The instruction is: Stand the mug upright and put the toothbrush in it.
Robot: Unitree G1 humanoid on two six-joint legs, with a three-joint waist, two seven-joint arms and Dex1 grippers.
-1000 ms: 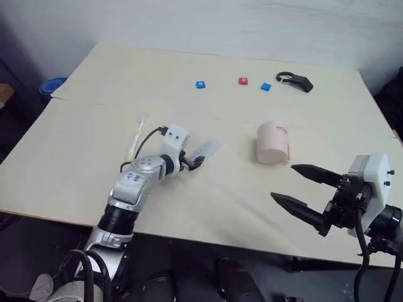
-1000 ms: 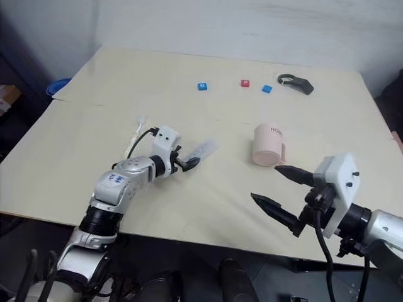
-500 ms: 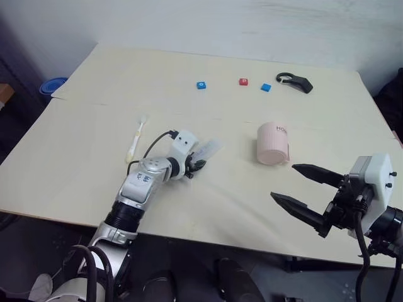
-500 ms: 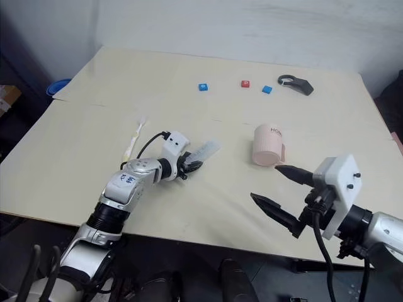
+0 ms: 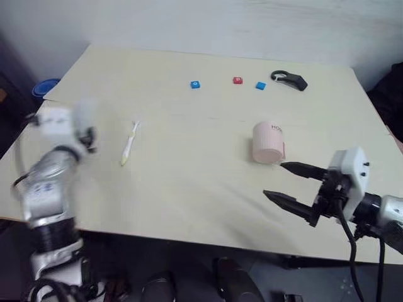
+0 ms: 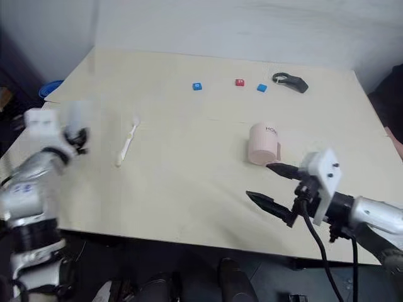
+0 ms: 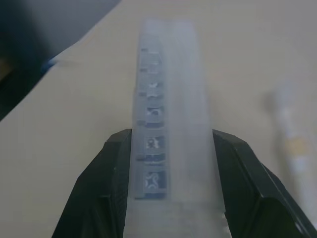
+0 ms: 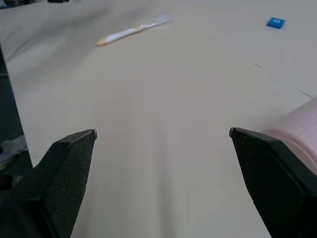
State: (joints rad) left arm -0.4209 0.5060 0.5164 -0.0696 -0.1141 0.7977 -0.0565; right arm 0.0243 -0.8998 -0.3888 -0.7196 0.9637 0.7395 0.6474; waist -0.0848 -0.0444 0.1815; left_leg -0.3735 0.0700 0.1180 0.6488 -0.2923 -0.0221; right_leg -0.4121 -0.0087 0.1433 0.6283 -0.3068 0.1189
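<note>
My right gripper (image 5: 296, 184) hangs nearest, low over the front of the surface (image 5: 189, 182), its fingers spread as wide as they go with nothing between them, the far fingertip just short of the mug (image 5: 268, 142). The mug lies on its side a little beyond, lettering up; its opening is turned away from me, so I cannot tell whether anything is in it. Standing it up is, I judge, the step in hand: I would bring the fingers on either side of the pink body rather than the small handle, close firmly, then tip it until its base sits flat before letting go, since a round mug will roll if nudged off-centre. My left gripper (image 7: 166, 191), held off over the left edge, is closed on the flat clear plastic packet (image 7: 166, 144), which I reckon should be put aside first. The toothbrush (image 5: 130, 143) lies flat on the left part of the surface, well apart from the mug, bristles toward the far side. Farthest off sit three small coloured blocks (image 5: 237, 80) and a black clip (image 5: 289, 80).
</note>
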